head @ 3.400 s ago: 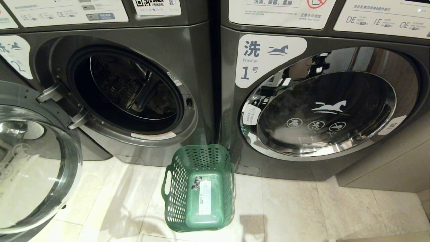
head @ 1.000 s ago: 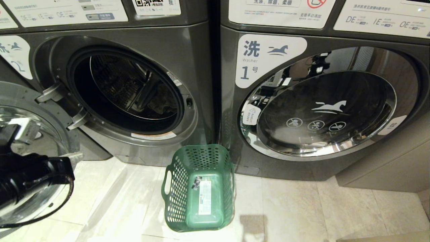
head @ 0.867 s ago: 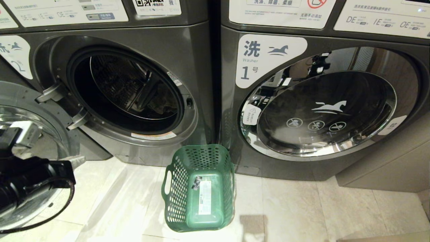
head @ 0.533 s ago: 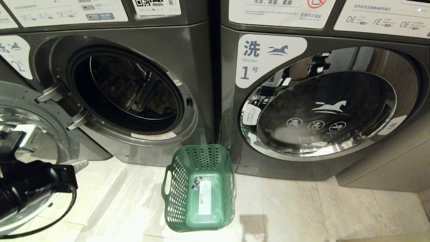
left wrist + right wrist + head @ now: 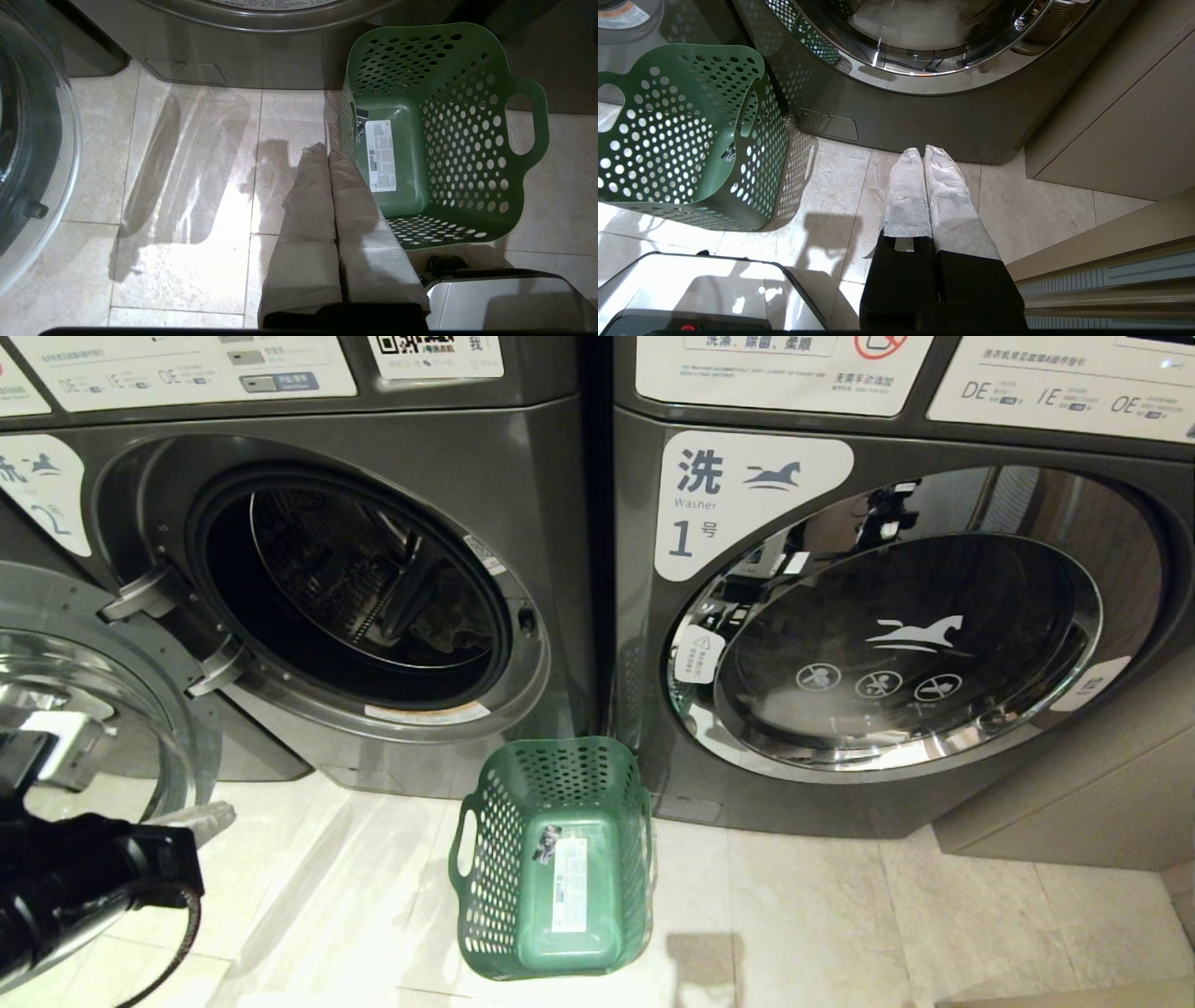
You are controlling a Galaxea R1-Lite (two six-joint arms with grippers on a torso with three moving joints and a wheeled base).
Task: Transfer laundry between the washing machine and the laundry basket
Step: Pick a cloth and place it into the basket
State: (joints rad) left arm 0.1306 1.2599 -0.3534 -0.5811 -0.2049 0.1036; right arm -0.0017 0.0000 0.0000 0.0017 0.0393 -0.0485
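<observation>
The washing machine (image 5: 560,523) marked "2" stands at the left with its round glass door (image 5: 112,616) swung open toward me. The laundry (image 5: 455,627) lies as a dark crumpled bundle deep in the drum's right side. The green laundry basket (image 5: 499,868) stands empty on the floor between the two machines, a white sticker on its base. My left gripper (image 5: 201,819) hovers low in front of the open door, shut and empty; its wrist view shows the gripper (image 5: 327,150) just beside the basket (image 5: 467,140). My right gripper (image 5: 922,151) hangs shut over the floor tiles.
Machine "1" (image 5: 896,644) at the right has its door closed. A beige cabinet (image 5: 1074,803) stands right of it. The open door juts into the space at the left. My own white base (image 5: 495,303) shows near the basket.
My left arm, absent at first, has come in at the lower left before the open door. Over the last second it has sunk slightly in the picture, still shut. Basket and laundry have not moved.
</observation>
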